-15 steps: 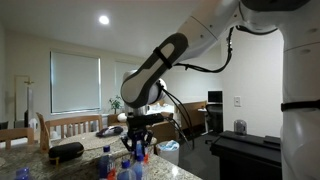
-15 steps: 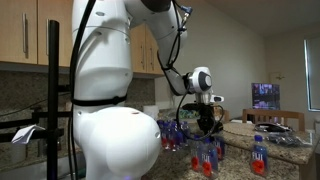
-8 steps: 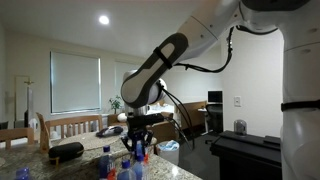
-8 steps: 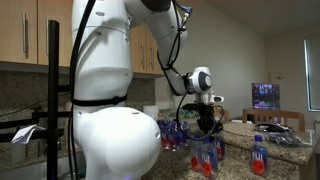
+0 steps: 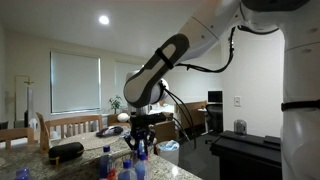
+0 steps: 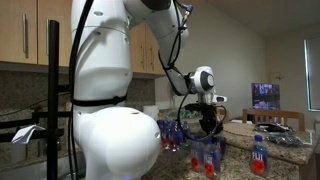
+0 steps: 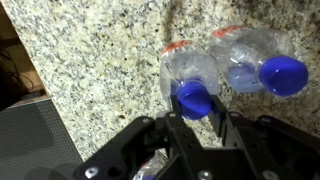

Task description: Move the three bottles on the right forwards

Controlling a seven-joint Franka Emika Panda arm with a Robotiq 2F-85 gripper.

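Observation:
In the wrist view my gripper (image 7: 196, 112) has its two black fingers closed on the blue cap and neck of a clear bottle (image 7: 188, 72) with a red-orange label. The bottle stands on the speckled granite counter (image 7: 90, 55). A second identical bottle (image 7: 255, 58) stands right beside it, touching or nearly so. In both exterior views the gripper (image 5: 139, 146) (image 6: 207, 128) points straight down over the bottles (image 5: 134, 166) (image 6: 208, 156). Another bottle (image 6: 258, 156) stands apart, and a cluster of more bottles (image 6: 172, 136) sits behind. A third task bottle cannot be singled out.
A flat black oval object (image 5: 66, 151) lies on the counter near a wooden chair back (image 5: 70, 125). The counter edge (image 7: 45, 85) drops to dark floor close to the held bottle. More bottles (image 5: 105, 162) stand nearby. A monitor (image 6: 265, 95) glows in the background.
The gripper and the bottle in it have stayed in about the same place over the counter. Nothing clearly moved.

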